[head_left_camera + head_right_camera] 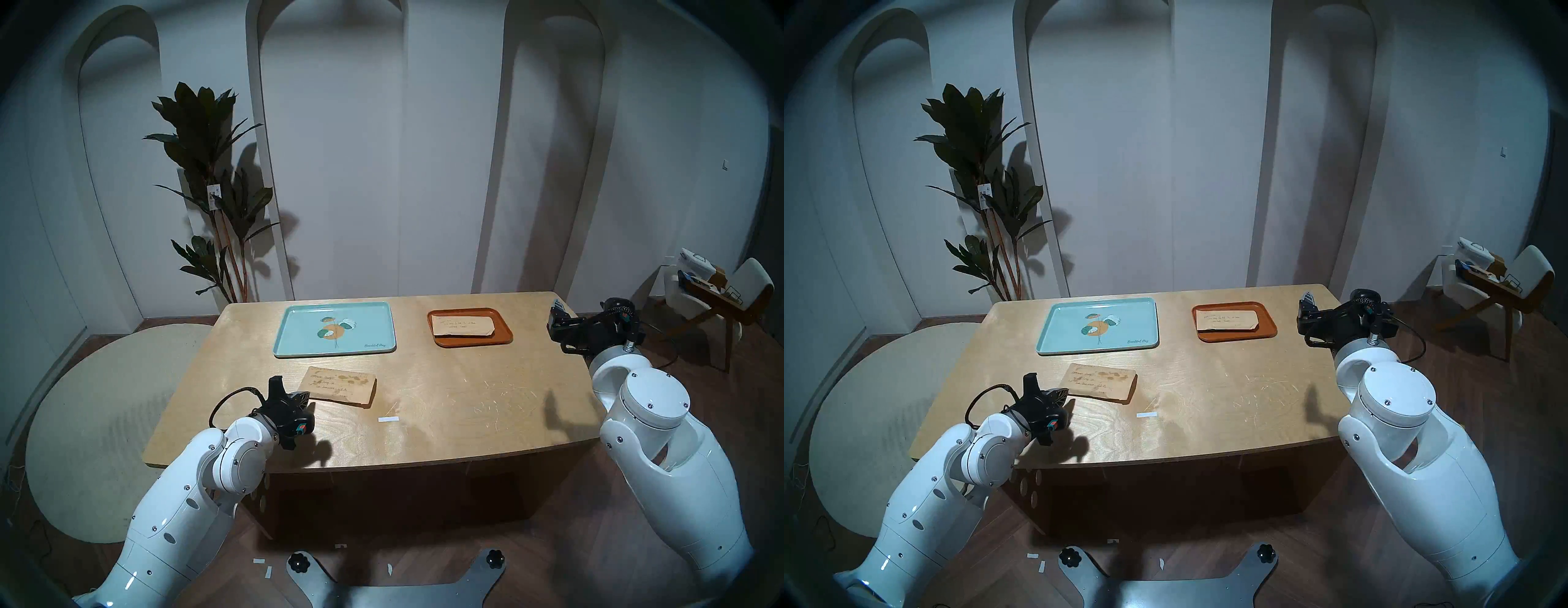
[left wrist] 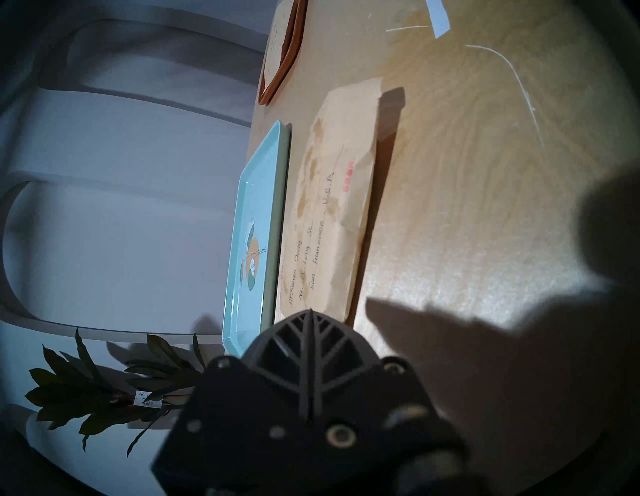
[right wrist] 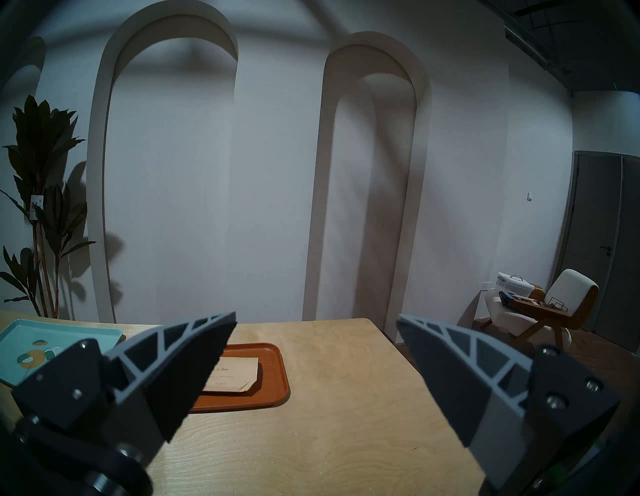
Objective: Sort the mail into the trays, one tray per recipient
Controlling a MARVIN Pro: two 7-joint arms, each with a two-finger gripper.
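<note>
A tan envelope with brown blotches lies just in front of the mint-teal tray, its right end slightly raised over a shadow. My left gripper is shut and empty by that envelope's left end. The plain envelope rests inside the orange-brown tray. My right gripper hangs open and empty off the table's right edge, beside the orange tray.
A small white paper strip lies on the wooden table right of the blotchy envelope. A tall plant stands behind the table's left corner. A chair with boxes sits at far right.
</note>
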